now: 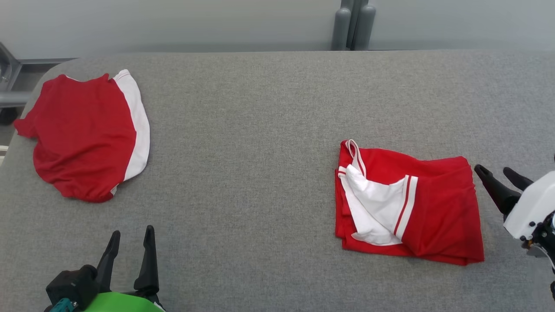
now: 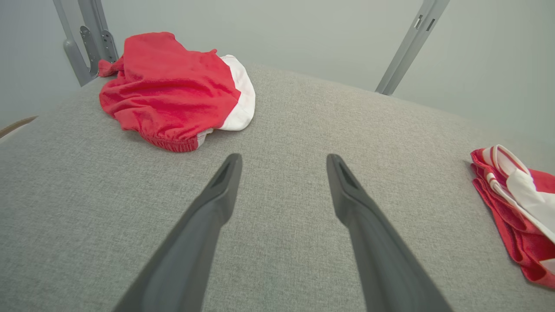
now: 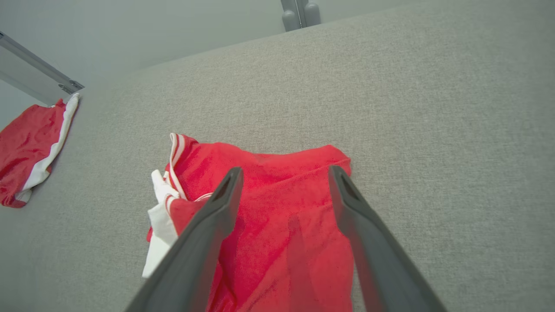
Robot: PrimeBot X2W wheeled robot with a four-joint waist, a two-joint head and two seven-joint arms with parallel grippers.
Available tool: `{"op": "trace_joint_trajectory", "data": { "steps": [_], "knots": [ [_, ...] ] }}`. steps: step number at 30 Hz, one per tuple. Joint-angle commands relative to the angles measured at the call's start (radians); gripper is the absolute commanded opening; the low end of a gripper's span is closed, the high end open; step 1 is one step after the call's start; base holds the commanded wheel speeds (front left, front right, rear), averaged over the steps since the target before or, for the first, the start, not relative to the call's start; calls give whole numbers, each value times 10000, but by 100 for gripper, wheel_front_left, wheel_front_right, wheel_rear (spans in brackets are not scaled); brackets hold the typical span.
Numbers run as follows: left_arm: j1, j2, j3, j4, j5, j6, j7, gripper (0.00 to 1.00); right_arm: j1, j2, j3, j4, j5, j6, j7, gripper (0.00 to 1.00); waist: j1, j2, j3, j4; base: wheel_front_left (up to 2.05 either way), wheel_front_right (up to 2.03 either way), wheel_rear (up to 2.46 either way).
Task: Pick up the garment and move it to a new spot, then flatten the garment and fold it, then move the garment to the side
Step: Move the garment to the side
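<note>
The folded red and white garment [image 1: 438, 208] lies flat on the right side of the grey table [image 1: 260, 130]. The right gripper [image 1: 493, 170] hovers just beside its right edge, its 2 fingers apart and holding nothing. The left gripper [image 1: 133, 231] sits at the near left, fingers apart and empty. A second red garment [image 1: 82, 134] lies at the far left, well apart from the first.

Open middle on the grey fabric-covered bench [image 1: 269, 130], cloth at both ends.
Bare fabric runs between the rumpled red-and-white garment [image 1: 82, 134] at far left and the folded red garment with white striped trim [image 1: 433, 208] at right. The spread right pincer [image 1: 493, 169] sits just beside that folded garment's right edge; grey upright posts [image 1: 353, 24] stand behind the back edge.
</note>
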State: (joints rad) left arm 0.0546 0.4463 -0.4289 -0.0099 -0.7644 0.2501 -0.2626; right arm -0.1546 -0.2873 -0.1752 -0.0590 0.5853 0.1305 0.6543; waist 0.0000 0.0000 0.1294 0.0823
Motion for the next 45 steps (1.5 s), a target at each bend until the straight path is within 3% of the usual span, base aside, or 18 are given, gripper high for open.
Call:
{"op": "trace_joint_trajectory", "data": {
  "steps": [1, 11, 20, 21, 22, 23, 27, 35, 39, 45],
  "knots": [
    [46, 11, -8, -10, 57, -14, -24, 100, 210, 33, -220, 170, 82, 5, 173, 100, 0, 0, 126, -83, 0, 0, 0],
    [-424, 84, -53, 25, 109, -103, 74, 100, -325, 329, -536, 1805, -101, 4, 126, 100, 0, 0, 522, -196, 0, 0, 0],
    [-798, 18, -208, 171, 192, -196, 186, 100, -1169, 458, -457, 3874, -227, 4, -123, 100, 0, 0, 697, 304, 0, 0, 0],
    [-808, 1, -233, 190, 192, -207, 193, 100, -1226, 500, -511, 4076, -152, 4, -131, 76, 0, 0, 660, 390, 0, 0, 0],
    [-810, -15, -259, 228, 199, -199, 199, 100, -1266, 467, -422, 4172, -101, 5, -141, 12, 0, 0, 614, 482, 0, 0, 0],
    [-809, -54, -270, 262, 188, -190, 185, 100, -1319, 485, -325, 4236, 48, 4, -129, 0, 0, 0, 553, 580, 0, 0, 0],
    [-704, -133, -269, 315, 94, -192, 149, 100, -1492, 326, 434, 3539, 886, 5, 64, 0, 0, 0, 269, 907, 0, 0, 0],
    [-282, -154, -199, 257, -8, -120, 104, 100, -1412, -283, 2173, 880, 2055, 4, 1186, 0, 0, 0, -303, 1221, 0, 0, 0],
    [-188, -219, -208, 180, -14, -106, 77, 100, -1391, -437, 2080, 311, 2001, 4, 1741, 0, 0, 0, -271, 1254, 0, 0, 0],
    [-175, -175, -119, 56, 54, -96, 45, 100, -1064, -909, 967, 422, 1561, 4, 2422, 0, 0, 0, 41, 1158, 0, 0, 0]
  ]
}}
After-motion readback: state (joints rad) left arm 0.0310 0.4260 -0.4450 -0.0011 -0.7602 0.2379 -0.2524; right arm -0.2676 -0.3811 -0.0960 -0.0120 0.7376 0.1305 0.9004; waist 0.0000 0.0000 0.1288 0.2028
